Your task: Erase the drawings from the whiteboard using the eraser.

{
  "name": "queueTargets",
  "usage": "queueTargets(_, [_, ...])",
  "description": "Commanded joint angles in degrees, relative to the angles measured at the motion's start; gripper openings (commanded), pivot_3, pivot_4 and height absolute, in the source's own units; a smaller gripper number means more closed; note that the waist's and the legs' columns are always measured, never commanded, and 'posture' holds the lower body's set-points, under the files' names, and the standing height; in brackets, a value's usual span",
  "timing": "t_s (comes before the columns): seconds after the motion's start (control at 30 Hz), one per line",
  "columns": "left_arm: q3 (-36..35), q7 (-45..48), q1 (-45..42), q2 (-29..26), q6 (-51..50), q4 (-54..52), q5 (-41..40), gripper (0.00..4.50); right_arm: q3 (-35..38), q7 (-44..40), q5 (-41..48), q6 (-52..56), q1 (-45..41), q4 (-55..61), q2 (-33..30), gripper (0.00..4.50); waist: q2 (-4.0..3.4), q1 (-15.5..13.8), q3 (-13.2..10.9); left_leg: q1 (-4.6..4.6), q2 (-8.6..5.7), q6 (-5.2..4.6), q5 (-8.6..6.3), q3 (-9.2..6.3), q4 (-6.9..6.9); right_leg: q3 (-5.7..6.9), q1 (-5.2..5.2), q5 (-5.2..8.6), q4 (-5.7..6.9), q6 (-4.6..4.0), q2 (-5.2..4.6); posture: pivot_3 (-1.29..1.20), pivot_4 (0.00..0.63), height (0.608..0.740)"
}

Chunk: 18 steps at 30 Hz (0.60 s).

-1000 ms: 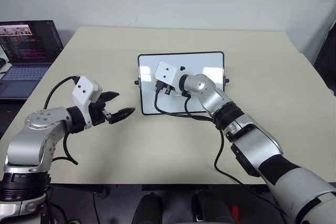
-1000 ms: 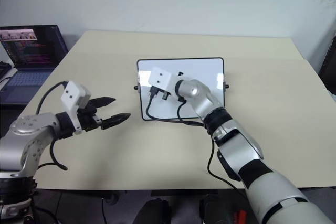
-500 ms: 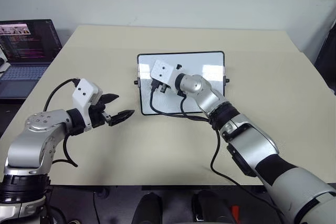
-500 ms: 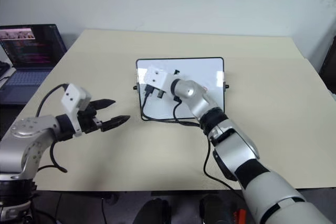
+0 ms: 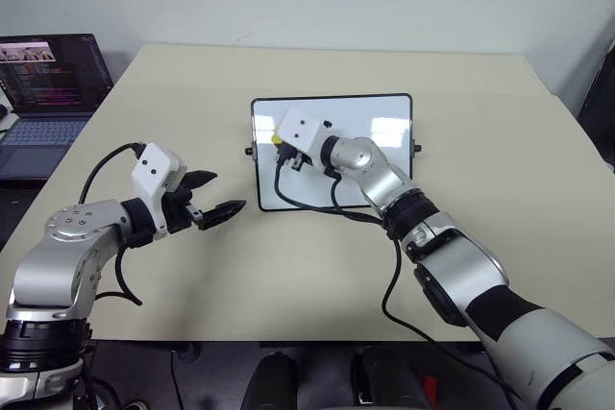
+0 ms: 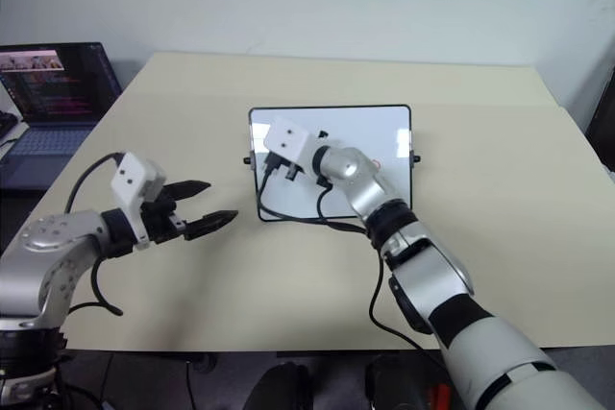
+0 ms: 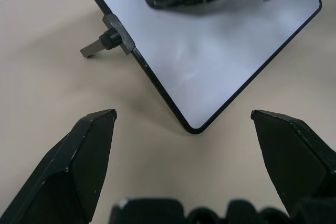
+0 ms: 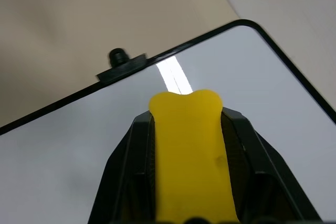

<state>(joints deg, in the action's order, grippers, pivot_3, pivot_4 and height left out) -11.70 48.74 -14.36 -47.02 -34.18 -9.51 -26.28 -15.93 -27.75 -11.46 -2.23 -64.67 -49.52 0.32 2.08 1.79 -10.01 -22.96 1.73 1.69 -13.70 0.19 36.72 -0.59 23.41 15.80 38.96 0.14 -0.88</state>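
Observation:
The whiteboard (image 5: pixel 380 122) stands tilted in the middle of the table, black-framed with small side knobs. My right gripper (image 5: pixel 281 146) is shut on the yellow eraser (image 8: pixel 191 150) and holds it over the board's upper left part, close to the left edge. The eraser's dark underside faces the board (image 7: pixel 220 51). A faint red drawing mark (image 6: pixel 376 164) shows beside my right forearm; any other drawings are hidden by the arm. My left gripper (image 5: pixel 228 190) hovers open above the table just left of the board's near left corner, holding nothing.
An open laptop (image 5: pixel 48 93) sits beyond the table's left edge. Black cables from my right wrist trail over the board's lower edge (image 5: pixel 317 206). Bare table surface (image 5: pixel 500 160) lies right of the board and behind it.
My right wrist has rolled a little with the eraser, staying over the board's upper left part. The left arm has not moved.

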Motion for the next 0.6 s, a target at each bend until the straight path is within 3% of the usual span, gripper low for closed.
queueTargets(0.03, [-0.8,-0.9,-1.5,1.0,2.1,-1.4,-0.1,4.5,4.2,-3.0,6.1,5.4,2.9,13.8,-0.1,1.32,0.0,0.0,0.0,-0.01,0.0,0.0,0.0,0.0,0.0,0.0,0.0,0.0,-0.01,0.0,0.0,0.0,0.15,0.74])
queueTargets(0.23, [0.6,-0.3,-2.6,2.2,2.3,-2.0,-0.3,4.5,5.6,-6.6,12.5,19.9,13.7,39.1,-2.2,1.32,0.0,0.0,0.0,-0.02,0.02,0.01,-0.02,-0.02,-0.02,0.01,0.03,0.02,0.02,0.03,0.0,0.0,0.15,0.74])
queueTargets(0.37, [1.6,-0.3,-3.8,2.6,2.0,-2.2,-0.4,4.5,5.5,-8.1,15.0,29.1,23.0,55.4,-7.0,1.32,0.01,0.0,0.0,-0.03,-0.02,0.01,-0.02,-0.01,-0.01,0.01,0.03,0.03,0.01,0.04,-0.01,0.0,0.15,0.74])
queueTargets(0.6, [3.2,0.4,-5.4,3.1,1.9,-2.2,-0.5,4.5,7.9,-8.3,17.9,38.3,38.4,72.4,-16.9,1.32,0.02,-0.2,0.0,-0.03,-0.04,0.01,-0.02,-0.02,0.01,0.02,0.01,0.06,-0.01,0.1,0.01,0.0,0.15,0.74])
